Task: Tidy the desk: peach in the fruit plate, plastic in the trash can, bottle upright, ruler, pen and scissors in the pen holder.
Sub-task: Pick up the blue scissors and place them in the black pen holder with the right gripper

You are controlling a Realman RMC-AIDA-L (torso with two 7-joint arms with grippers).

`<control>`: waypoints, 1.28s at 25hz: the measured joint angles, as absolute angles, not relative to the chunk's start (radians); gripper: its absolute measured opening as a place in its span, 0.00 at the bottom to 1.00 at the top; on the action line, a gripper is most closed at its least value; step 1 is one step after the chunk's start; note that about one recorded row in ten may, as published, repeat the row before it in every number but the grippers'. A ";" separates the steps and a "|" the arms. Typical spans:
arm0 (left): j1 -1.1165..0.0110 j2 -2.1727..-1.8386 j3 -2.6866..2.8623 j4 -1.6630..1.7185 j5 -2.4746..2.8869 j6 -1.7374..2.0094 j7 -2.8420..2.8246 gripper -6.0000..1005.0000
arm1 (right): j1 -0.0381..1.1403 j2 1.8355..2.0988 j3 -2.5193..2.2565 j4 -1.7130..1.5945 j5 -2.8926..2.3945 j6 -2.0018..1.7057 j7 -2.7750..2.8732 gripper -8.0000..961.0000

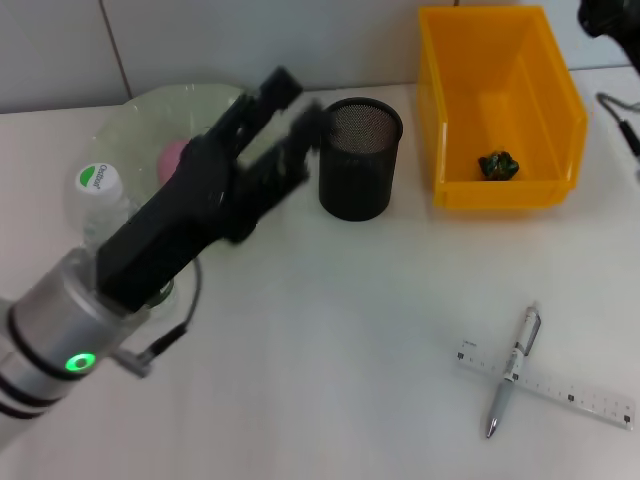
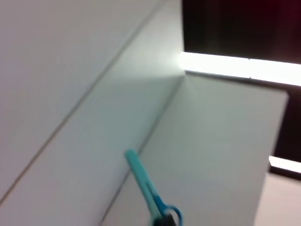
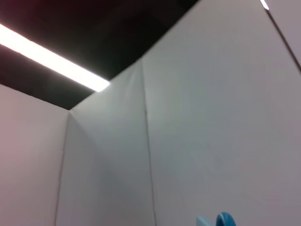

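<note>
Far left, the bottle (image 1: 100,190) appears to stand upright beside the fruit plate (image 1: 140,115), where the pink peach (image 1: 175,155) already lies. The left gripper (image 1: 295,115) reaches across the plate toward the black mesh pen holder (image 1: 358,160); we cannot tell from the head view whether it is spread or closed. The left wrist view shows teal scissors (image 2: 146,186) jutting up close to the camera, but we judge they are carried by the right arm.

We judge the scissors light, stiff and pointed, best held across the closed blades near the pivot and dropped in tip first. The holder looks light, and a knock on its rim could tip it.

Right of the holder, the yellow trash can (image 1: 500,110) holds a crumpled green plastic scrap (image 1: 498,165). On the table nearer us, the pen (image 1: 512,370) lies across the clear ruler (image 1: 545,385), touching it. The pen is slim and apt to roll; we would grip it mid-barrel first. The ruler lies flat and thin, so an end is the likeliest purchase.

The right gripper (image 1: 612,22) is moving outside the head view, most likely closed on the scissors.
</note>
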State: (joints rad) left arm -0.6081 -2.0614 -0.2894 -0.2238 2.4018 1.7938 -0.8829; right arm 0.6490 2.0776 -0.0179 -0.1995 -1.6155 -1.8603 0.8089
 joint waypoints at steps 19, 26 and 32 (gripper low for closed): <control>-0.682 -2.063 -0.001 0.484 2.567 1.947 -0.954 0.81 | 0.665 1.998 -0.625 -0.901 -1.719 -1.535 1.827 0.08; -0.670 -2.057 0.004 0.518 2.563 1.955 -0.934 0.81 | 0.770 1.945 -0.690 -1.160 -2.042 -1.632 2.202 0.08; -0.655 -2.056 0.005 0.529 2.561 1.957 -0.934 0.81 | 0.922 1.926 -0.711 -1.283 -2.349 -1.790 2.377 0.09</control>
State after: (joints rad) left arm -0.6552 -2.0556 0.0045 0.5290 2.5605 1.9572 -0.9336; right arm 0.9219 1.9260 -0.7109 -1.2831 -2.3487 -1.7896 2.3773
